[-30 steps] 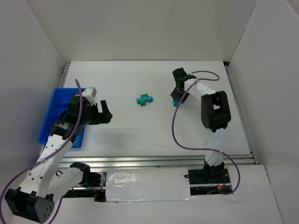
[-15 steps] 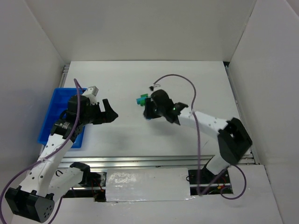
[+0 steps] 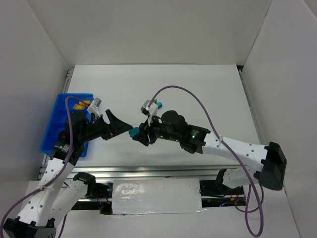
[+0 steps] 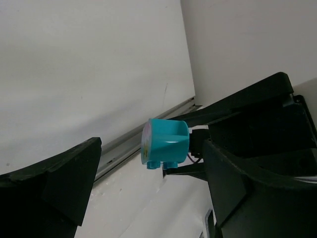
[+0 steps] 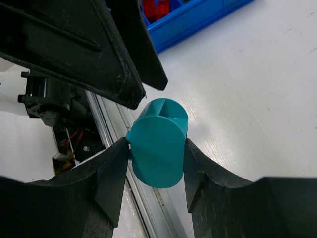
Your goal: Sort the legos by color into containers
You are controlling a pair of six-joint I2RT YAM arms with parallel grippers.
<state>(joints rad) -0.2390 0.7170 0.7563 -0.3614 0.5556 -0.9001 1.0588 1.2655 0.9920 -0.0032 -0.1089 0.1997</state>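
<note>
My right gripper point(image 3: 140, 135) point(image 5: 157, 148) is shut on a rounded teal lego point(image 3: 134, 133) point(image 5: 159, 143) and holds it above about the middle of the table. My left gripper point(image 3: 121, 128) point(image 4: 158, 198) is open and points at it. In the left wrist view the teal lego point(image 4: 166, 148) hangs just ahead of the gap between the wide-spread fingers, touching neither. The blue tray of containers point(image 3: 52, 121) point(image 5: 198, 20) lies at the left edge. It holds yellow legos point(image 3: 78, 105) in a far compartment and red legos point(image 5: 156, 7) in another.
A small teal and green cluster of legos point(image 3: 159, 105) lies mid-table, partly hidden behind the right wrist. The right arm stretches across the near half of the table. White walls stand on three sides, and a metal rail point(image 3: 163, 171) runs along the near edge.
The right arm has swung from right of centre to about the middle of the table with the teal lego in its grip. The left gripper has shifted towards it and risen a little.
</note>
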